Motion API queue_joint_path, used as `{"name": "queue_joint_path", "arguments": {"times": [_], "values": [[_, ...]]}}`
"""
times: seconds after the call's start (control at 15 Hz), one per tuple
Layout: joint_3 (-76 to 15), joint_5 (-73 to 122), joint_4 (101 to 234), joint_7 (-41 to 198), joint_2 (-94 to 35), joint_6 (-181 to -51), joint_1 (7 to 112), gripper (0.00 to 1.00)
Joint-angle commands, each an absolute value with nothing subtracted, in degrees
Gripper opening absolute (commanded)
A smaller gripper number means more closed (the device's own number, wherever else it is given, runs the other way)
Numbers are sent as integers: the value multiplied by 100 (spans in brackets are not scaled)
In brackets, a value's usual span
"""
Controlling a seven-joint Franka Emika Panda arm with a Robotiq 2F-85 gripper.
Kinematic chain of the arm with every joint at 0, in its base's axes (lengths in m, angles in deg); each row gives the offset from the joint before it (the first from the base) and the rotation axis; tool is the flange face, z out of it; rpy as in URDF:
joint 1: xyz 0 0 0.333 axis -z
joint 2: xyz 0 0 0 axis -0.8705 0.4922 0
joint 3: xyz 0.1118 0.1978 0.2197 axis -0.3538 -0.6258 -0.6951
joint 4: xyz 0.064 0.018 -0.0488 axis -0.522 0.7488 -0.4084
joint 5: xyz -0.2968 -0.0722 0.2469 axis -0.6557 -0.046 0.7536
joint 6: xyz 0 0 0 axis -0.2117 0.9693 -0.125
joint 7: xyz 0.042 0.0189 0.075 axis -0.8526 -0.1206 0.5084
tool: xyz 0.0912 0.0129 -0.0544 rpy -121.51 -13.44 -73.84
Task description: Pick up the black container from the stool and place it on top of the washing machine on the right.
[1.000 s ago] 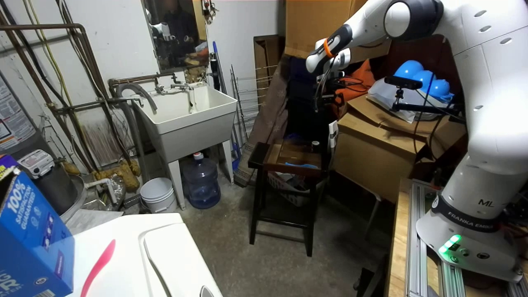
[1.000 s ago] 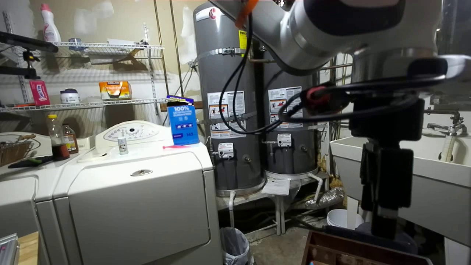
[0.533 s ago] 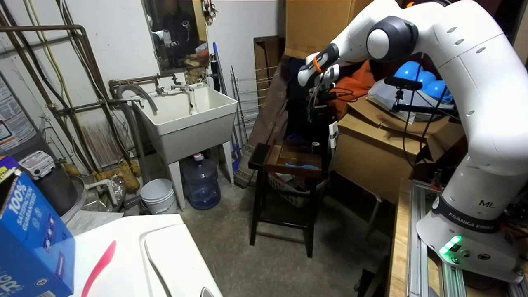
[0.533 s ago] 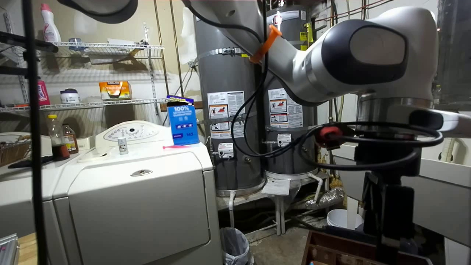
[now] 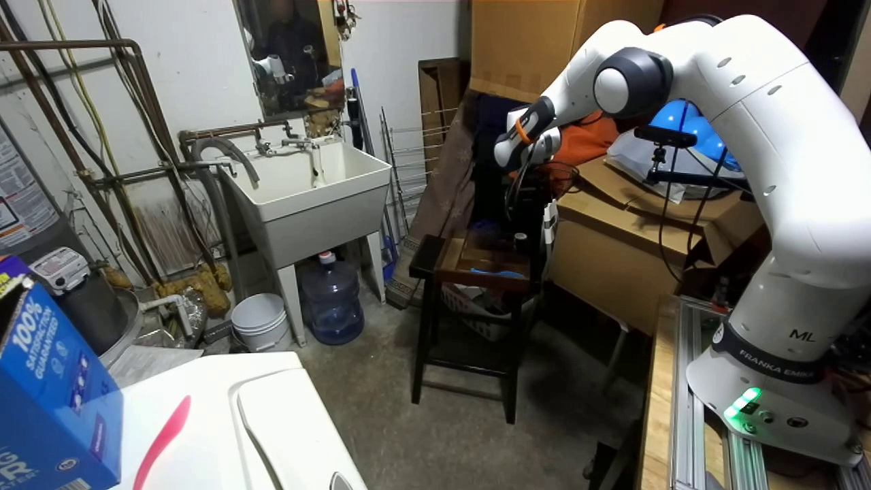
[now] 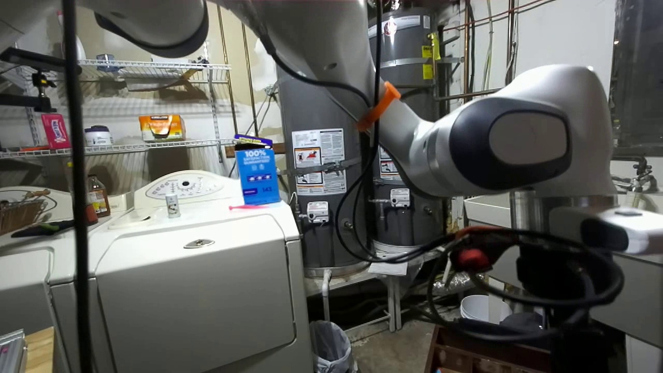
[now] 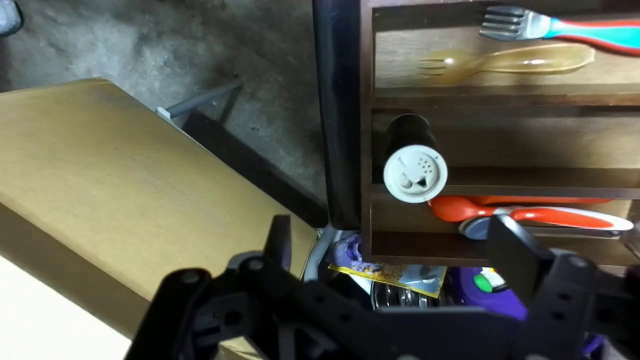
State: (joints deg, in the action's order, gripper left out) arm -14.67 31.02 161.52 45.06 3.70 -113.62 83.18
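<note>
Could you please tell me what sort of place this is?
Probably a laundry or utility room: white machines that look like a washer and dryer stand side by side, two tall grey tanks look like water heaters, and there is a deep sink with pipes running openly nearby.

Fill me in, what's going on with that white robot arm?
The white robot arm holds its black gripper open near a divided brown wooden tray on a dark wooden stool. A black cylindrical container with a round white lid stands in the tray, not yet gripped. It's meant for the top of the white washing machine on the right.
</note>
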Motion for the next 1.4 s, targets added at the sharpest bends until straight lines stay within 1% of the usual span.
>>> {"name": "queue_joint_path", "arguments": {"times": [0.0, 0.33, 1.13, 1.33], "values": [[-1377, 3299, 16015, 4131, 962, -12089, 8206, 100], [-1353, 3273, 15709, 4154, 1496, -12498, 8190, 100], [-1373, 3275, 15086, 4212, 1940, -12379, 8241, 100], [-1388, 3275, 15011, 4210, 2024, -12386, 8224, 98]]}}
